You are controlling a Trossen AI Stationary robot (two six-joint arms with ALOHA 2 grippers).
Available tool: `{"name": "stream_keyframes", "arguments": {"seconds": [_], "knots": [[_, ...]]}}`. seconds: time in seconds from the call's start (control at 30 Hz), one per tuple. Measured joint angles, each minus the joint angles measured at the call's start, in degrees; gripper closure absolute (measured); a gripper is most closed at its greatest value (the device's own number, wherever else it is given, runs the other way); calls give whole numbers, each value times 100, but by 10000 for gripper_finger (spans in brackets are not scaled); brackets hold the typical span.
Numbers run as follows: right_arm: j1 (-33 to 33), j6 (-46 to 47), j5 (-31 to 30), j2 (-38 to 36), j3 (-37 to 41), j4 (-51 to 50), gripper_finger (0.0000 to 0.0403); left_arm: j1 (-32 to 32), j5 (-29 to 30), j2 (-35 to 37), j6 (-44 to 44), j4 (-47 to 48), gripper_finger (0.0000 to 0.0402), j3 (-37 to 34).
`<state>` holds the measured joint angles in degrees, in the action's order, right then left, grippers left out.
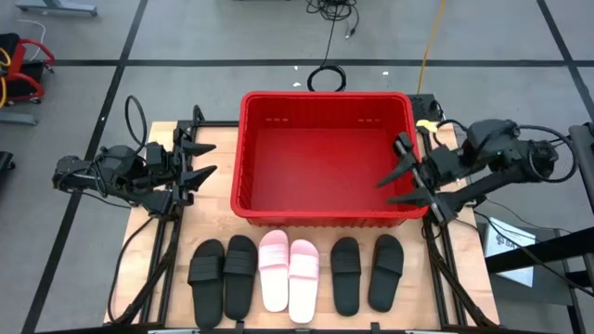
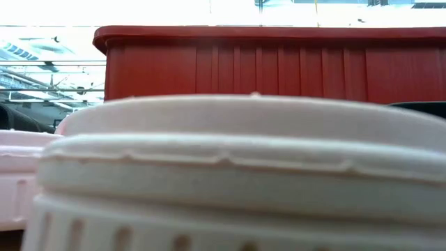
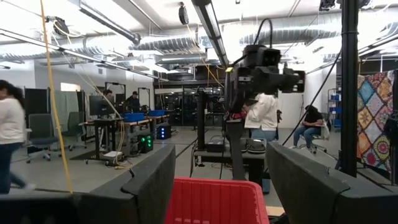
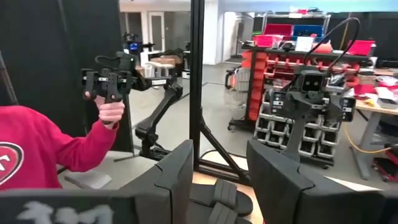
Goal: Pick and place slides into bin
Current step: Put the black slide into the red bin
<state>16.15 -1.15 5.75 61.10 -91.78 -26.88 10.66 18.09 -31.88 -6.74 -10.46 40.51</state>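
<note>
Six slides are lying side by side in a row along the table's near edge, black pair [image 1: 224,275], pale pink pair [image 1: 289,273], black pair [image 1: 366,272], each running lengthwise toward the red bin [image 1: 324,216] just beyond them. The bin's long axis is lying across the table. The left gripper [image 1: 198,160] is hanging open and empty beside the bin, and the right gripper [image 1: 406,173] is hovering over the bin's right rim, jaws apart, gripping nothing.

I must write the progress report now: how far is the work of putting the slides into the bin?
Nothing looks done: the bin is empty. All six slides lie in a row on the table in front of it. Nothing is in hand: the left gripper waits open beside the bin, the right gripper open above its right edge. All six remain.
</note>
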Motion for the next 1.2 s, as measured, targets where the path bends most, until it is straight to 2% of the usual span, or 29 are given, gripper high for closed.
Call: {"name": "stream_keyframes", "arguments": {"seconds": [0.33, 0.63, 0.93, 1.2], "knots": [[1515, 36, -1623, 271, -64, -250, 261, -2, 2, 0, 0, 15, 147, 0], [2600, 592, -2676, 750, -64, -653, 261, -2, 22, 0, 22, 151, 147, -2], [3214, 1635, -3294, 1388, -64, -1383, 261, 0, 52, 0, 46, 177, 147, -2], [3429, 3111, -3293, 1829, -64, -2671, 261, -2, 52, 2, 107, 184, 147, -2]]}}
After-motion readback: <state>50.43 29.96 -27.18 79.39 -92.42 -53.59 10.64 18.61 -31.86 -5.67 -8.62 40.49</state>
